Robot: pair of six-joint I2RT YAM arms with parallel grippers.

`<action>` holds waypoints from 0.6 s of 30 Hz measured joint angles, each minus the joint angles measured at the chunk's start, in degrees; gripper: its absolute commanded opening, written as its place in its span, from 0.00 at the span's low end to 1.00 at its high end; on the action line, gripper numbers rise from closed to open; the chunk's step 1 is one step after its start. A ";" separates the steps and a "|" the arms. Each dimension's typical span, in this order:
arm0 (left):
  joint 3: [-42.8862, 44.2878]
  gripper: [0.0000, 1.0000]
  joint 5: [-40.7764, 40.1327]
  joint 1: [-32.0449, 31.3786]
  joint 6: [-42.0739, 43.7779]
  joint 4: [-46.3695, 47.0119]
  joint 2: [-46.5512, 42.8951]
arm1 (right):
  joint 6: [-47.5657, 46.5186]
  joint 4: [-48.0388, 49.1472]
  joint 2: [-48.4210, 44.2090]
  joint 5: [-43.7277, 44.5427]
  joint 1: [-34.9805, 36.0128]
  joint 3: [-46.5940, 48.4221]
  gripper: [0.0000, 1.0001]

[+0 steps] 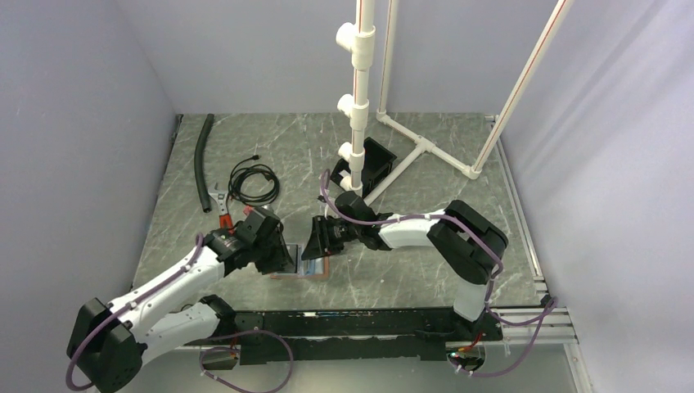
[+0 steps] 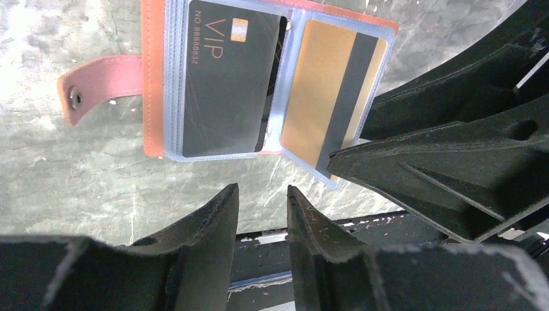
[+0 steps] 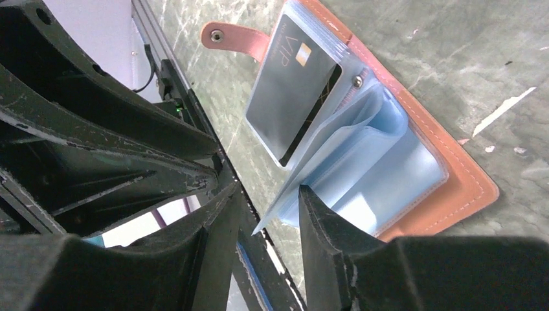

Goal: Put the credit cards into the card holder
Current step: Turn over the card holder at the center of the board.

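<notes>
The card holder (image 1: pixel 309 267) lies open on the table near the front edge, its snap tab (image 2: pixel 97 81) pointing away from the spine. A black VIP credit card (image 2: pixel 226 78) sits in one clear sleeve and a gold credit card (image 2: pixel 317 97) with a dark stripe in the sleeve beside it. My left gripper (image 2: pixel 261 189) hovers just off the holder's near edge, open, with only table showing between its fingers. My right gripper (image 3: pixel 270 190) is open at the fanned light-blue sleeves (image 3: pixel 362 162). One sleeve corner pokes into its gap, and one fingertip (image 3: pixel 311 201) rests against the sleeves.
A black hose (image 1: pixel 200 160), a coiled cable (image 1: pixel 252 182) and a red-handled adjustable wrench lie at the back left. A white pipe frame (image 1: pixel 360 82) and a black box (image 1: pixel 372 164) stand at the back. The arms' black mounting rail (image 1: pixel 360 323) runs just in front of the holder.
</notes>
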 measured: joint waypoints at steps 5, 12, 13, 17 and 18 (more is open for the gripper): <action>0.00 0.44 0.15 2.67 0.24 -0.52 -1.03 | 0.20 0.79 0.33 -0.66 0.00 0.17 0.44; -1.55 0.48 8.79 12.81 1.86 5.14 -0.87 | 0.24 1.42 0.35 -1.55 0.00 0.37 0.43; -2.16 0.49 10.51 14.12 2.05 6.51 -0.76 | 0.24 1.66 0.42 -1.66 0.00 0.37 0.42; -4.72 0.48 17.99 17.79 2.08 13.11 1.11 | 0.57 2.60 0.83 -1.95 0.00 0.39 0.36; -5.14 0.48 19.52 18.16 2.01 14.56 1.95 | 0.72 2.84 0.96 -2.03 0.00 0.39 0.36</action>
